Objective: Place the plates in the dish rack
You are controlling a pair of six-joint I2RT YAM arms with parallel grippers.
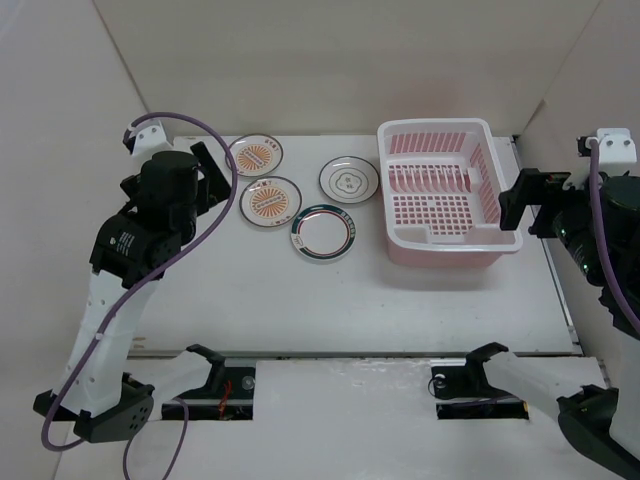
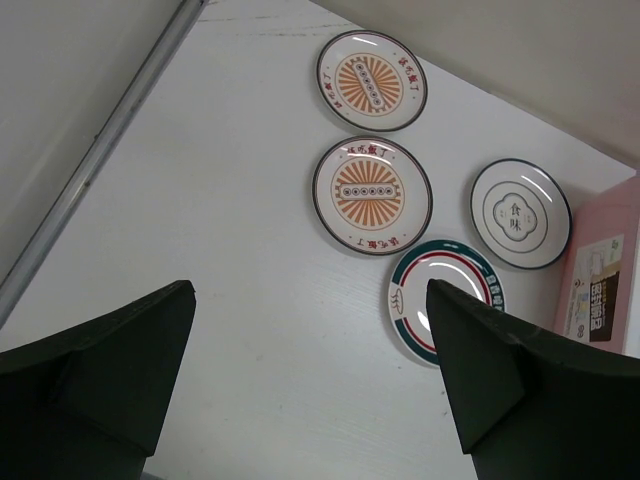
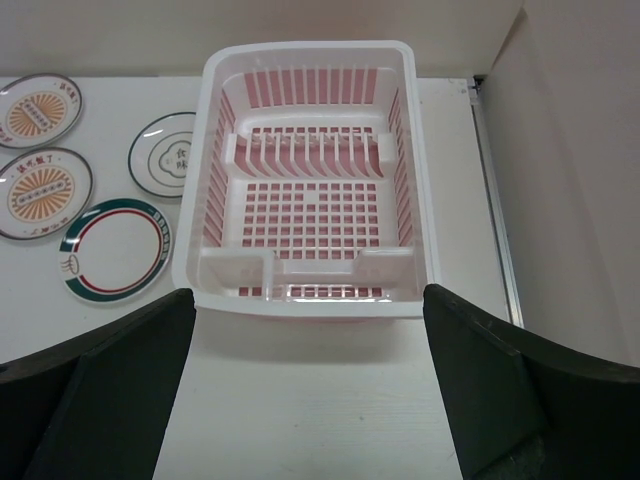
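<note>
Four plates lie flat on the white table left of the dish rack: two orange sunburst plates, a grey flower plate and a green-rimmed plate. The pink rack is empty. My left gripper is open and empty, above the table just left of the sunburst plates. In the left wrist view the green-rimmed plate lies partly behind its right finger. My right gripper is open and empty, just right of the rack. The right wrist view looks into the rack.
White walls close the table at the back and both sides. A metal rail runs along the left edge and another along the right, beside the rack. Two black mounts sit at the near edge.
</note>
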